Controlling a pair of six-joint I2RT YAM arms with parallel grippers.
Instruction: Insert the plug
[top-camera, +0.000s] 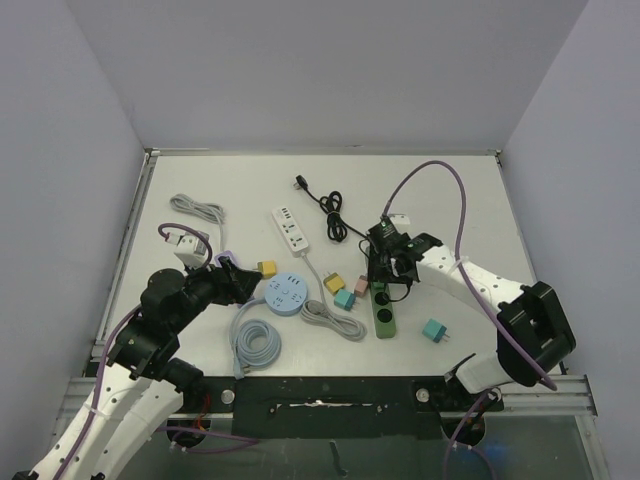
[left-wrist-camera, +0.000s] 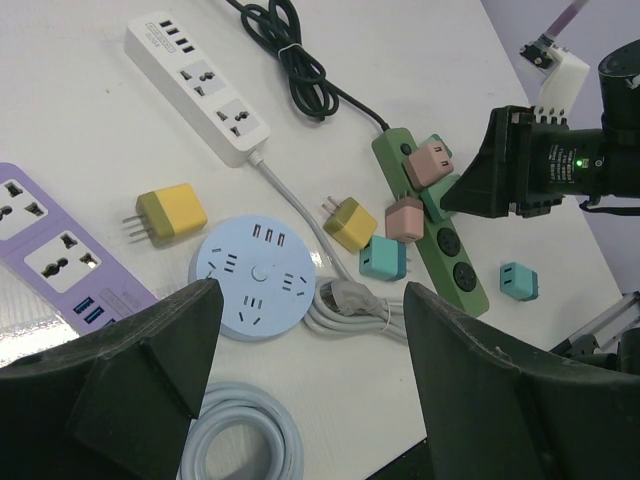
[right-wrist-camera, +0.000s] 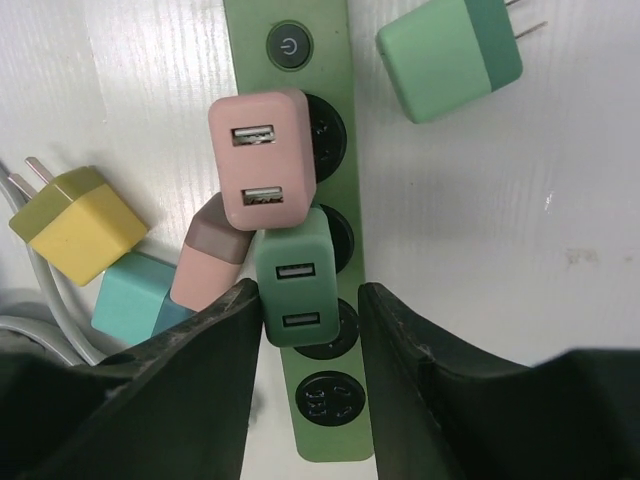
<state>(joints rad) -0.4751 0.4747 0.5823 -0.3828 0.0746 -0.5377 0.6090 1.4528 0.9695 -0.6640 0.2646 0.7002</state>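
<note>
So the left fingers (left-wrist-camera: 110, 390) are spread wide with nothing in them. They hover over the purple strip (left-wrist-camera: 262, 275) on the left half of the counter (top-camera: 450, 190), well apart from the action, so nothing is bracing anything. Moving right, there's a clutter of loose cubes crowded against the green strip (right-wrist-camera: 288, 100): a yellow one (right-wrist-camera: 75, 225), a teal one (right-wrist-camera: 135, 300) and a brownish-pink one (right-wrist-camera: 215, 260) leaning right up against the green plug (right-wrist-camera: 295, 275). That plug is the one that matters. It's sitting face up over the strip's third socket, touching the pink plug (right-wrist-camera: 262, 160) in the socket above. The right fingers (right-wrist-camera: 200, 390) straddle it, one hard by the side where the brownish cube leans, with a sliver of strip showing on the other side. I honestly can't tell if they're pinching it or just flanking it, and can't tell whether the prongs are fully home either. My worries: if it's only half in and the pink plug is crowding it crooked, pushing down could bend the prongs or jam it. The strip looks loose on the counter, so any sideways shove would probably skate it into the cubes. Lifting away with even a light pinch could drag the plug back out, or hoist the whole strip. A finger could also snag that brownish cube. The spare green cube (right-wrist-camera: 445, 55) further right looks out of harm's way.
</note>
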